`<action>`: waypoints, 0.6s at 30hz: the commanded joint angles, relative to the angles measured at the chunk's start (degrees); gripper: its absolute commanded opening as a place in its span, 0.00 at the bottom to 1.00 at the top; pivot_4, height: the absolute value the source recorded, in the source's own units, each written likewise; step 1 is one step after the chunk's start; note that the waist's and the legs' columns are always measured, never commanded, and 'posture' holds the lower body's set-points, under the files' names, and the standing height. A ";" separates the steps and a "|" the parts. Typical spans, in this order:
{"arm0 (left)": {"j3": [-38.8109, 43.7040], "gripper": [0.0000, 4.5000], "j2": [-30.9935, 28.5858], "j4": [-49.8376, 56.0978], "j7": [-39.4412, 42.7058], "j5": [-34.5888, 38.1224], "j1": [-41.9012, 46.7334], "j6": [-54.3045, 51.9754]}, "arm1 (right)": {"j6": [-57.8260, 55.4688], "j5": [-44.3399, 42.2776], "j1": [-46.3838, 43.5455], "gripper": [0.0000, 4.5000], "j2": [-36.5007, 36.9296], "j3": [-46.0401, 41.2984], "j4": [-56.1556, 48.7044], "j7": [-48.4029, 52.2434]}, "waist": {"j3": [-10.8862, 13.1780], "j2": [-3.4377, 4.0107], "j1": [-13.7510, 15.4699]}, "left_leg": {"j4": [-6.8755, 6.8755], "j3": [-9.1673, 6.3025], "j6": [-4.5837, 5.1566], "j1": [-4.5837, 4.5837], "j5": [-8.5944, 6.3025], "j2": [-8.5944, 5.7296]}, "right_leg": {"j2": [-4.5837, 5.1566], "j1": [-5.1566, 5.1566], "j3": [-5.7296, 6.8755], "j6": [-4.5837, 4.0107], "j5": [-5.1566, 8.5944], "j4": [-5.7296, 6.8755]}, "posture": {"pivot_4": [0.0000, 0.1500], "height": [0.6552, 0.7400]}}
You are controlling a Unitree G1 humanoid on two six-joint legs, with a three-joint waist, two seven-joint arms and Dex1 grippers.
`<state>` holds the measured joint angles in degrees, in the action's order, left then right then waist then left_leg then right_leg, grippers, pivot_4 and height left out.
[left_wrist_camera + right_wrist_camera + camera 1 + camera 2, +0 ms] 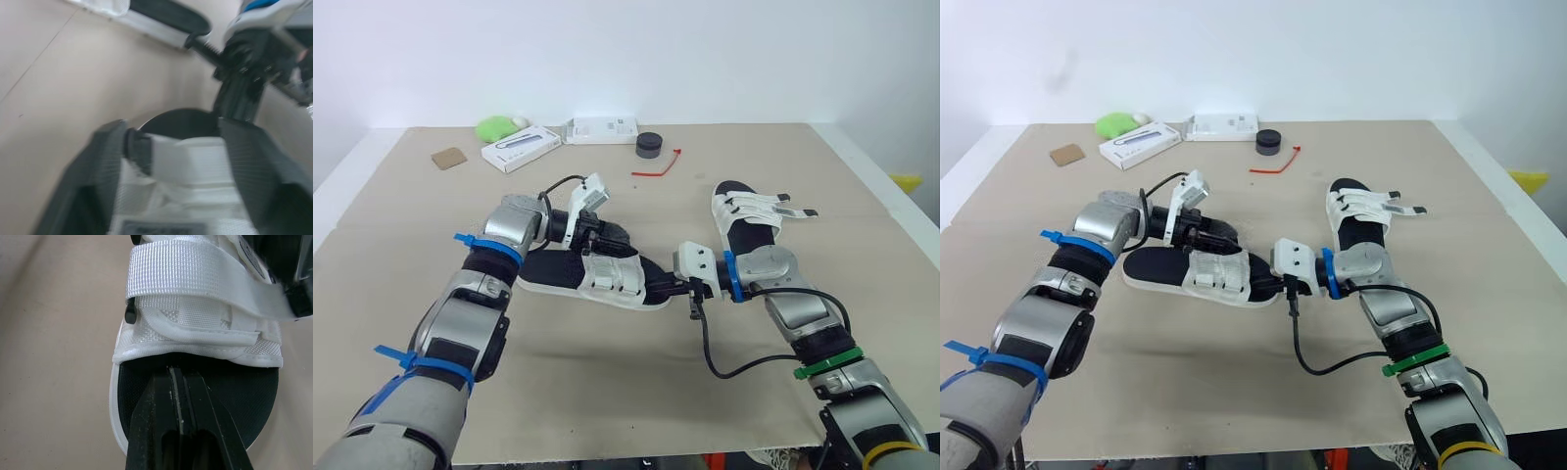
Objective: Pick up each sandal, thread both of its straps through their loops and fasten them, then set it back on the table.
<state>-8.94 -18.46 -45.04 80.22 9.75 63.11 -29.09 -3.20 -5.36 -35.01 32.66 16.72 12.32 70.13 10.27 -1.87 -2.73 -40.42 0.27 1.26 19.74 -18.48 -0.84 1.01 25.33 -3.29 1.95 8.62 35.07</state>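
two tools at one sandal (558, 275) on the tan surface (401, 211).

lying flat near the middle, between the two arms, black inside up, white straps across it. at the strap part, the left tool (173, 128), with fingers (98, 166) spread wide, one on each side of the white strap; maybe touching it, hard to tell. at the open black end of the same sandal, the right tool (174, 371), pressed together with nothing between, tip down on the black inside just beside the white strap edge. farther to the robot's right, a second sandal (745, 221), flat too, with strap ends sticking out loose to the side. near the far edge, a white box (520, 149), a flat white pack (602, 129), a small black round thing (649, 145), a red tie (658, 166), a green lump (495, 127) and a brown square (449, 157).
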 commanded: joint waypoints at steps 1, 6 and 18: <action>3.50 0.99 -2.87 6.26 1.25 3.40 1.05 -0.37 | -0.37 1.09 -0.28 0.00 0.01 0.54 1.35 0.24 | 0.00 0.00 -0.02 | 0.00 0.00 0.00 0.00 0.00 0.03 | -0.02 0.01 -0.01 0.00 0.00 0.00 | 1.00 1.00; 6.66 0.99 -7.47 11.96 -1.41 2.14 -2.13 17.09 | -1.27 0.66 -0.01 0.00 0.19 0.41 1.03 0.68 | 0.00 0.01 0.00 | 0.00 0.00 -0.02 -0.01 0.01 0.11 | -0.04 0.02 0.01 -0.11 -0.06 0.00 | 1.00 1.00; 4.42 0.99 -15.92 13.79 -3.68 -3.59 -18.54 45.72 | -0.99 0.76 0.36 0.00 0.15 -0.09 1.03 1.03 | -0.02 0.01 0.23 | 0.01 0.16 -0.16 -0.04 -0.04 0.11 | 0.14 0.03 0.09 -0.48 -0.23 -0.02 | 1.00 1.00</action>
<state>-4.15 -34.66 -33.26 76.82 6.45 43.88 15.24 -3.79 -5.46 -35.03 32.72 15.98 12.73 71.17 10.25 -1.86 -2.50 -40.41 0.44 1.10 19.70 -18.52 -0.73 1.16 25.36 -3.18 1.47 8.39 35.05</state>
